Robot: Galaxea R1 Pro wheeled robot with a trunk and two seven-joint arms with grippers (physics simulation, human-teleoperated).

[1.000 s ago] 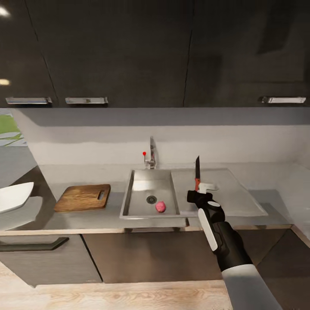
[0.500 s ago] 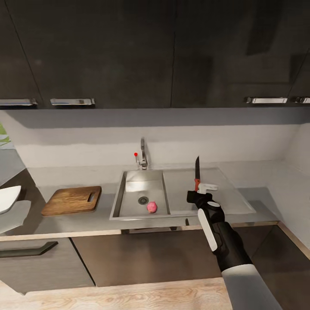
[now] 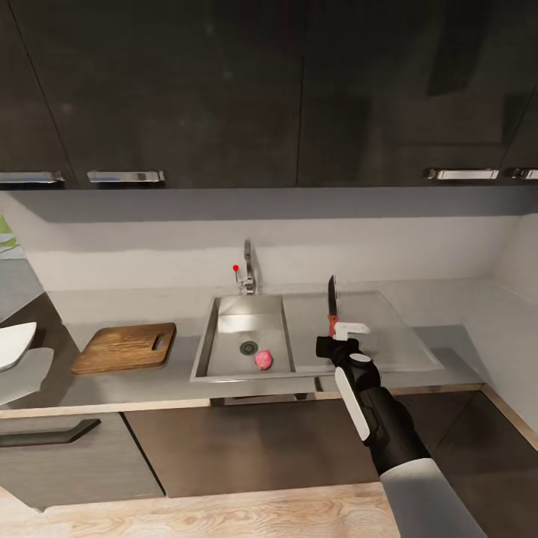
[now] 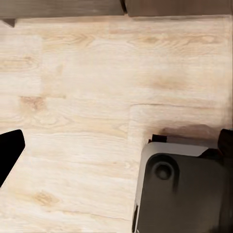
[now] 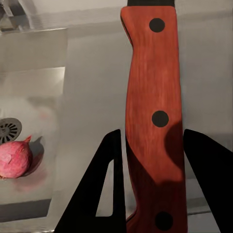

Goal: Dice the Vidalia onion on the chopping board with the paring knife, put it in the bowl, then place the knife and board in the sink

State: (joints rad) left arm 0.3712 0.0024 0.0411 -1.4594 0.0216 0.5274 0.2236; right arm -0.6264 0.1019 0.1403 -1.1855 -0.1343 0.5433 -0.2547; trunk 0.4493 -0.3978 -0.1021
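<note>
Comparing with the picture half a second earlier, the right tool (image 3: 334,333), clamped on the paring knife (image 3: 331,298), was seen shifted leftward toward the sink (image 3: 203,350), blade upright. The Vidalia onion (image 3: 263,359) was left in the basin, the chopping board (image 3: 124,347) on the bench (image 3: 138,381). The left tool was open and empty. No writing was found.

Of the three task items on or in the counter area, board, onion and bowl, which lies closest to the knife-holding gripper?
The Vidalia onion, the pinkish ball in the sink, lies just beside the right gripper; chopping board and bowl sit farther left.
</note>
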